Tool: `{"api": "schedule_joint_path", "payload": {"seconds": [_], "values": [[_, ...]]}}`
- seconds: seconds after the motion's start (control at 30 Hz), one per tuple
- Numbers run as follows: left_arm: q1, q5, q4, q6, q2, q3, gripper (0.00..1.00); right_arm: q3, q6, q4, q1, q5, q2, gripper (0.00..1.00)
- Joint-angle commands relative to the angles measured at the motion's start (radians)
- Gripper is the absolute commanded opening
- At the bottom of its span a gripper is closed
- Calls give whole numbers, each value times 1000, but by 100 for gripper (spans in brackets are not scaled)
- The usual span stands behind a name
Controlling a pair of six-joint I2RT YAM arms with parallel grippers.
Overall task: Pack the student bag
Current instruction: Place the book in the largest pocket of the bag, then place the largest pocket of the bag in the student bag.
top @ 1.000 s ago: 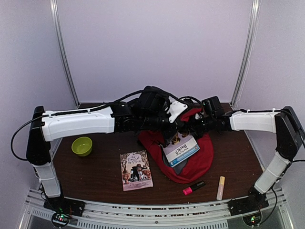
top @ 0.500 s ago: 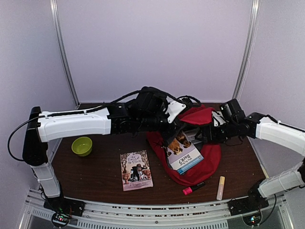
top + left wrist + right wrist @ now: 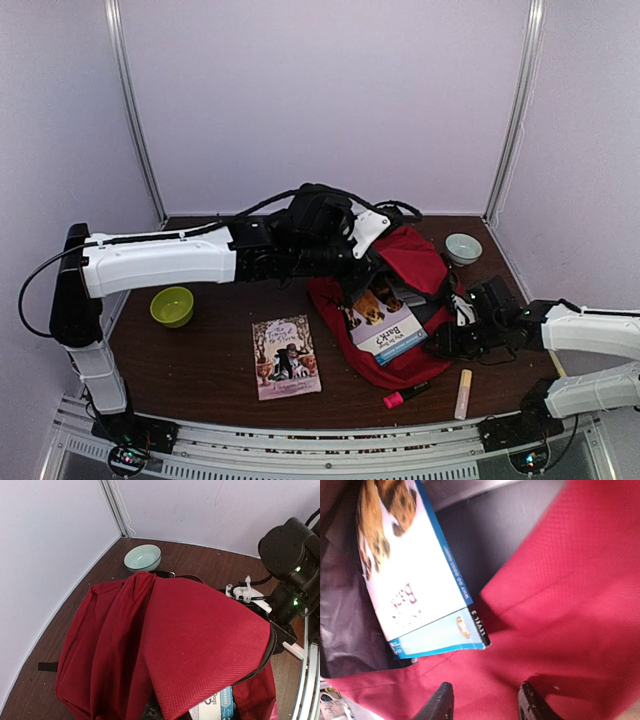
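The left fingers [image 3: 370, 256], closed together, look to be pinching the flap of the student bag [image 3: 425, 265], right of centre on the surface [image 3: 200, 375]. That props its mouth open for the dog book [image 3: 385, 325] half inside. The right fingers [image 3: 442, 702], apart, hover over its near-right fabric.

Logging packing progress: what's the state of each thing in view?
student bag: open, flap lifted
dog book: partly inside the student bag
second book: closed, lying flat
green bowl: upright, empty
pale bowl: upright, empty
left tool: shut on student bag flap
right tool: open, holding nothing
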Motion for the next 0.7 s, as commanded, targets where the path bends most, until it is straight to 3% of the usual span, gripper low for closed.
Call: {"api": "schedule_joint_path", "payload": {"seconds": [0.0, 0.27, 0.67], "values": [[-4, 24, 63, -17, 14, 45, 0, -29, 108, 238, 42, 5, 89, 40], [-4, 49, 18, -10, 25, 96, 0, 103, 202, 486, 98, -31, 282, 34], [13, 105, 49, -46, 12, 55, 0, 292, 232, 674, 106, 45, 424, 37]]}}
